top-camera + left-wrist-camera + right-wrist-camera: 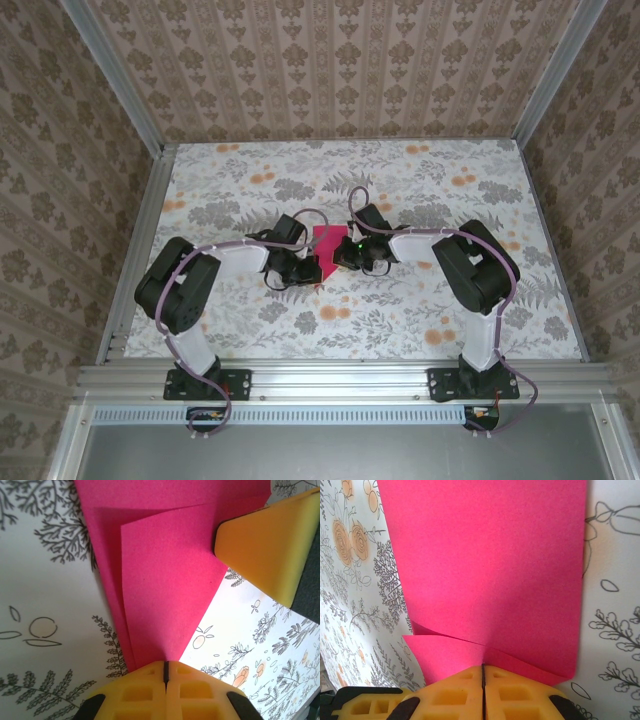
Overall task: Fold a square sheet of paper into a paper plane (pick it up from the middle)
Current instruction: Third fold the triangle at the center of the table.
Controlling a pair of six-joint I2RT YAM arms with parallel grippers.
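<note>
Floral-printed cloth is covering the table (450, 300), with patterned wallpaper (330, 70) rising behind it. Between the two tools, the square sheet of paper (165, 590) is sitting partly folded, its layers overlapping; whether it is resting on the cloth or hanging just off it I cannot tell.

The left gripper (165, 666) is clenching with its jaws pressed together. A pointed corner of the sheet is running straight into its tips, so it is apparently pinching that corner. The right gripper (482, 667) is likewise clamping shut on the opposite side, with a folded flap lying just ahead of its tips and the broad pink face stretching away beyond.

By its look, the sheet is behaving as something very light, thin and limp. It is likely sagging across any unsupported span, keeping a crease wherever it is pressed, and risking a tear if the two tools are pulling apart. Holds are best taken at edges or corners, close to each tool's tips, with a gentle pinch.
</note>
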